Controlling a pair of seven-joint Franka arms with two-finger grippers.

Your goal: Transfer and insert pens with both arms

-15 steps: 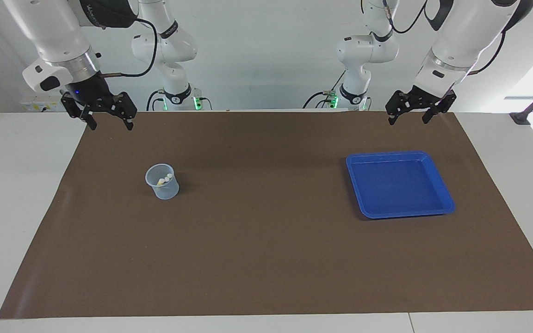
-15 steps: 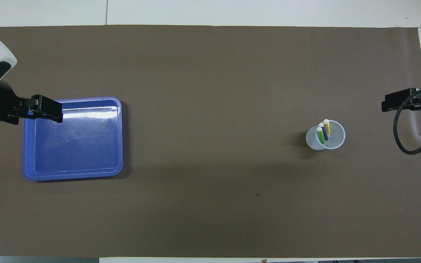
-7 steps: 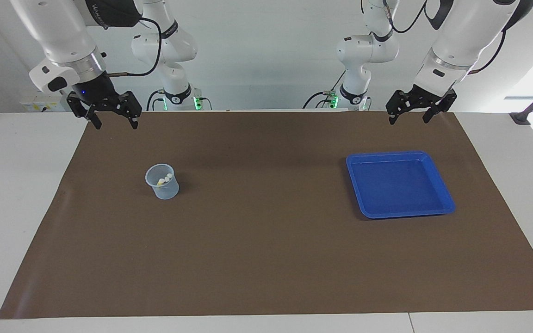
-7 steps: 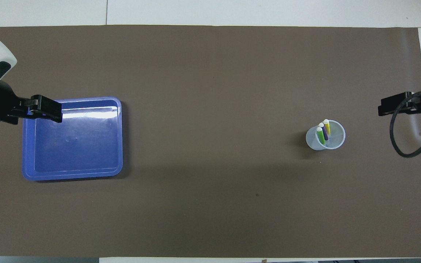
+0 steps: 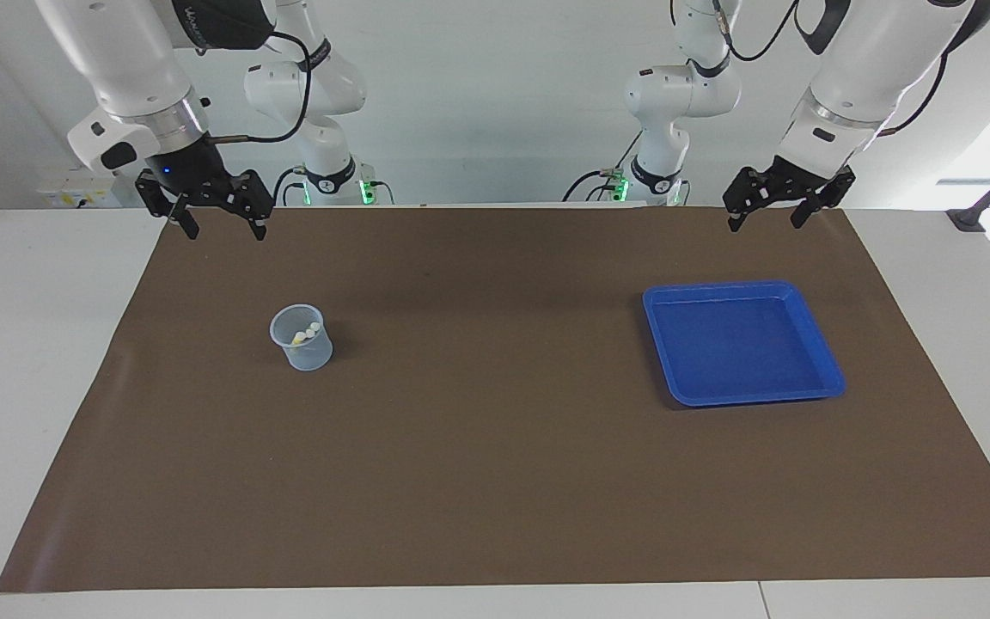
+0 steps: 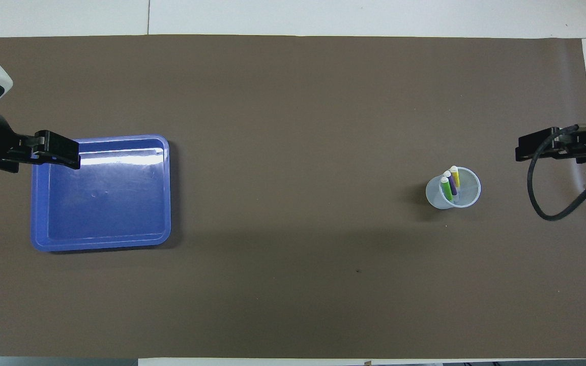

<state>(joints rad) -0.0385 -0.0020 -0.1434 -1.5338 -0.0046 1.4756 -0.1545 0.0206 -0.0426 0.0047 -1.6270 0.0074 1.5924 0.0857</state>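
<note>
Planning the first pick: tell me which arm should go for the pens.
Right, probably. Its tool hangs open at the cup's end of the table, where the pens stand; the left tool is by the tray.

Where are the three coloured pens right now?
The pens stand together in a clear cup on the brown mat, toward the right arm's end of the table, well apart from the blue tray.

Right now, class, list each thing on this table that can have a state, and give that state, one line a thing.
Pens: all three standing in the clear cup, whitish ends up.
Clear cup: upright on the brown mat.
Blue tray: flat on the mat, nothing in it.
Right gripper: open, holding nothing, raised near the cup's end.
Left gripper: open, holding nothing, raised near the tray's end.
</note>
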